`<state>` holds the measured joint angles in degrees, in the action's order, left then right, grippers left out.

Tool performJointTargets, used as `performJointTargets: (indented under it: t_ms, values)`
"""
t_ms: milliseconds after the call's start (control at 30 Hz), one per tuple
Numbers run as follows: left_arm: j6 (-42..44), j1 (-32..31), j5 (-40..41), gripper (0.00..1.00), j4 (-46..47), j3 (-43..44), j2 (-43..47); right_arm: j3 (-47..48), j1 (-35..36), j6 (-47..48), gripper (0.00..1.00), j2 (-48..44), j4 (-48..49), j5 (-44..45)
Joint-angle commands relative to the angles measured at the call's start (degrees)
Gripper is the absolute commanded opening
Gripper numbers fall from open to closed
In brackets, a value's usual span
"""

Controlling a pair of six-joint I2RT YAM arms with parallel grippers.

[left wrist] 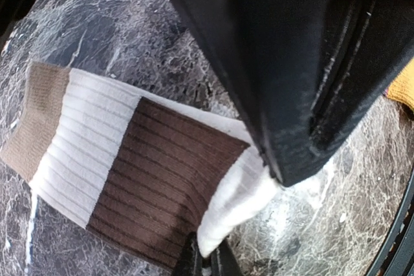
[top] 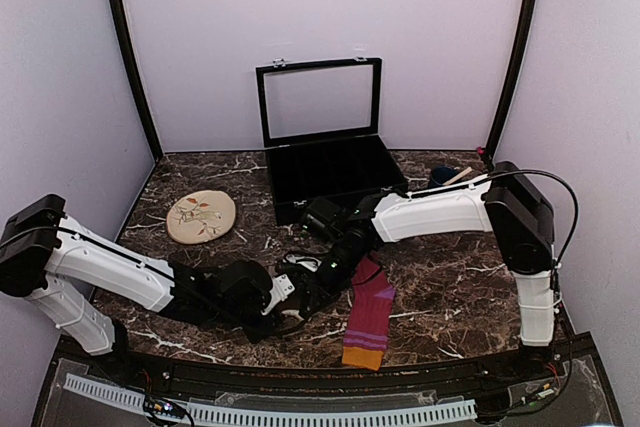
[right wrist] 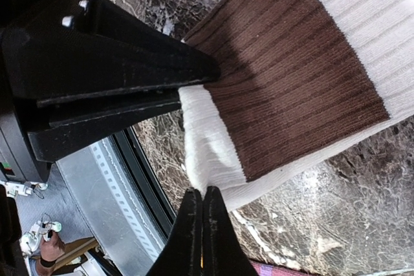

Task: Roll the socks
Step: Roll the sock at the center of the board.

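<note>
The cream sock (left wrist: 97, 153) lies flat on the marble, with a brown band (right wrist: 291, 75) and a tan band at one end. My left gripper (left wrist: 206, 251) is shut on a corner of its white end. My right gripper (right wrist: 202, 193) is shut on the same white end (right wrist: 207, 153), a short way from the left one. In the top view both grippers, left (top: 292, 315) and right (top: 313, 287), meet at the table's front middle and hide that sock. The magenta-purple striped sock (top: 369, 312) lies flat just to their right, its orange cuff (top: 362, 357) toward the front edge.
An open black case (top: 335, 172) with a raised glass lid stands at the back middle. A round beige floral disc (top: 201, 216) lies at the left. Small items (top: 449, 176) sit at the back right. The table's front rail (top: 300, 377) runs close below the grippers.
</note>
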<state>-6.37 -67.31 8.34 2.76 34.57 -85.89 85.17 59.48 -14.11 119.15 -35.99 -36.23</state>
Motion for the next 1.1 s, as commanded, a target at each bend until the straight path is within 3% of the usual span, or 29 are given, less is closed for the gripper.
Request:
performJointTargets:
  t_ms: [0, 167, 400, 533, 1067]
  values:
    - [1.2, -0.1, -2.4, 0.04, -3.2, 1.7, -0.5, -0.5, -0.8, 0.6, 0.0, -0.5, 0.5, -0.3]
    - [1.6, -0.1, -6.2, 0.02, -6.7, 3.4, -1.1, -2.1, -1.4, 0.5, 0.03, -1.1, 1.1, 0.7]
    - [2.0, 0.9, -12.6, 0.01, -12.2, 5.9, -1.7, -3.8, -2.4, 0.8, 0.23, -1.8, 2.4, 1.7]
    - [2.4, 2.0, -14.3, 0.01, -14.8, 7.5, -1.9, -5.7, -3.2, -0.1, 0.29, -3.0, 4.7, 1.6]
    - [6.8, 9.8, -27.9, 0.0, -27.3, 19.1, -8.5, -15.4, -7.5, -3.2, 0.33, -10.2, 16.4, 8.1]
